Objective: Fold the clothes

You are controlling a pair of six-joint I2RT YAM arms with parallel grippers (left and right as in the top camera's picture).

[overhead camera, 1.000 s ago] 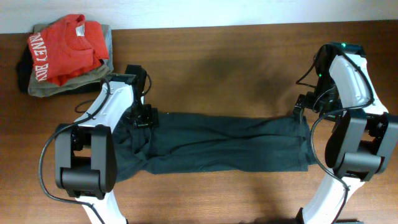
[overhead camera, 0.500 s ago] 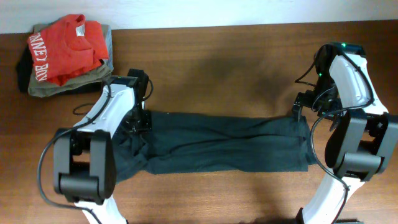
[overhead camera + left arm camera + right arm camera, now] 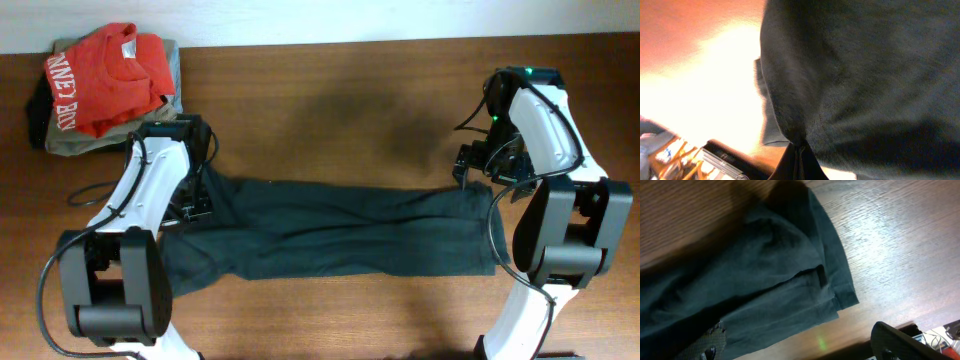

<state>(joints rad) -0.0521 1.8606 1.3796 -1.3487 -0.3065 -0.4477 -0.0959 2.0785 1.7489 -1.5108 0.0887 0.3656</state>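
The clothes, a black T-shirt [image 3: 350, 230], lies plain side up as a long strip across the table. My left gripper [image 3: 197, 205] is at its left end, far edge. In the left wrist view the jaws [image 3: 799, 159] are shut on a pinch of the dark fabric [image 3: 865, 75], which bunches up from them. My right gripper [image 3: 470, 170] hovers open over the strip's right end, at the far corner. In the right wrist view its fingers [image 3: 900, 340] stand wide apart with the shirt's corner [image 3: 755, 280] lying flat below, nothing between them [image 3: 805, 347].
A red T-shirt with white lettering [image 3: 100, 80] sits on a grey folded garment [image 3: 95, 140] at the back left corner. The brown wooden table [image 3: 350, 110] ends at a white wall behind. Both arm bases stand at the front, left and right.
My left gripper has shut on the shirt's left end and moved left, drawing the fabric with it. The right gripper has shifted slightly left and stays open.
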